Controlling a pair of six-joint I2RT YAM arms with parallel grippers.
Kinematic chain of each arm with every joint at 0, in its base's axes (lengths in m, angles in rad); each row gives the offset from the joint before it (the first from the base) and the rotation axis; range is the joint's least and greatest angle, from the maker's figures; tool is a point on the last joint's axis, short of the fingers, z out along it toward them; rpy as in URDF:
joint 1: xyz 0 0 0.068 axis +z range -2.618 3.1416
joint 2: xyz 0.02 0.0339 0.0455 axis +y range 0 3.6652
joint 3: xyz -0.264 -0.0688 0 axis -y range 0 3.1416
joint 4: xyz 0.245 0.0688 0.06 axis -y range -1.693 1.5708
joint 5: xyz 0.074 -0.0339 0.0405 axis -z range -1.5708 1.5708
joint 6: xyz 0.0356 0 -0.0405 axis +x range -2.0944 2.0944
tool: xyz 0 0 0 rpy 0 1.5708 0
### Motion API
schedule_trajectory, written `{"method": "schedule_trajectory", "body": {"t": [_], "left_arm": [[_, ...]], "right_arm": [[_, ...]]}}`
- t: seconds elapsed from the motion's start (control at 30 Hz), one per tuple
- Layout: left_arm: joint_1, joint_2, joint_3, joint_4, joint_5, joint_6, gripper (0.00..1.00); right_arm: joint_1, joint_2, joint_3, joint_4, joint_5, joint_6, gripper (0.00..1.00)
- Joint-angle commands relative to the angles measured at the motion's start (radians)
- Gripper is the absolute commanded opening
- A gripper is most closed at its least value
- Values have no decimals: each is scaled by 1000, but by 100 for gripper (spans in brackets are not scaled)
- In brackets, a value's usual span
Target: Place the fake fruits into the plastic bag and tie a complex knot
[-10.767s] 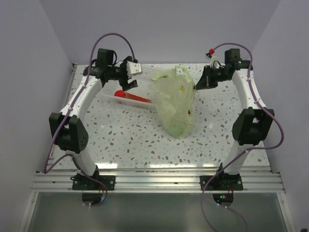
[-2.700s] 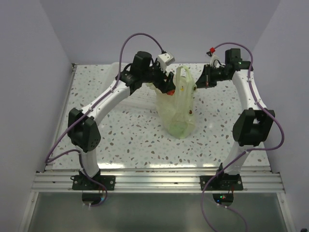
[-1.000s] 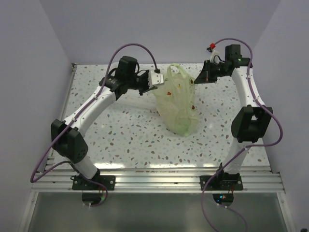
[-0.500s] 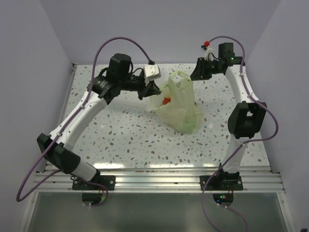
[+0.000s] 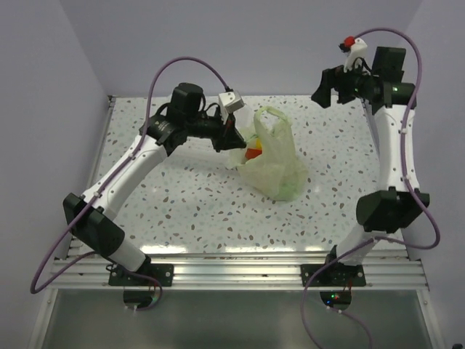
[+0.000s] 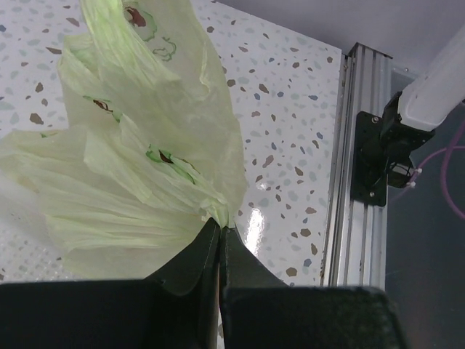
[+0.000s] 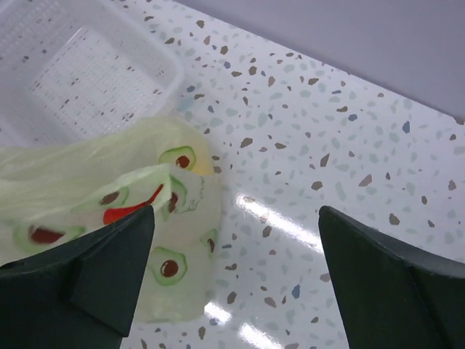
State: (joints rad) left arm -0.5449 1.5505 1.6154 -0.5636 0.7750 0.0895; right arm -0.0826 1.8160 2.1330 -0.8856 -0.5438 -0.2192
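Note:
The plastic bag (image 5: 275, 166) is pale green with avocado prints and slumps on the table's middle, one loop handle (image 5: 272, 116) standing up. My left gripper (image 5: 234, 137) is shut on a bunched edge of the plastic bag (image 6: 131, 182), its jaws pressed together on the film (image 6: 219, 231). Fake fruits show through the bag: a red-orange one (image 5: 252, 153) (image 7: 123, 212) and a yellow one (image 7: 200, 163). My right gripper (image 5: 320, 87) hangs raised above and right of the bag, open and holding nothing (image 7: 236, 211). No knot shows.
A clear-white plastic basket (image 7: 80, 73) stands behind the bag, on the far left side of the table. The aluminium rail (image 6: 341, 182) and an arm base (image 6: 385, 153) run along the table's near edge. Speckled tabletop (image 5: 341, 160) lies right of the bag.
My right gripper has opened, let go of the bag's handle and lifted up and to the right. My left gripper has shut on the bag's edge.

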Motion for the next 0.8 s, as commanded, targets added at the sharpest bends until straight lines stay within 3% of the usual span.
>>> {"method": "schedule_trajectory", "body": {"t": [0.0,0.1,0.27,0.53,0.77], "left_arm": [[10,13,38,57,24,-73,0],[29,34,55,68,46,-112,0],[37,60,83,65,67,-126,0],[37,68,90,70,75,-131,0],[39,65,93,71,70,-129,0]], "right_arm": [[24,-249,-151,-9,-135,-135,99],[37,-386,-327,54,-169,-146,99],[208,-463,-511,168,-88,-183,98],[267,-411,-571,309,-139,-201,99],[379,-414,-614,218,-156,-313,98]]}}
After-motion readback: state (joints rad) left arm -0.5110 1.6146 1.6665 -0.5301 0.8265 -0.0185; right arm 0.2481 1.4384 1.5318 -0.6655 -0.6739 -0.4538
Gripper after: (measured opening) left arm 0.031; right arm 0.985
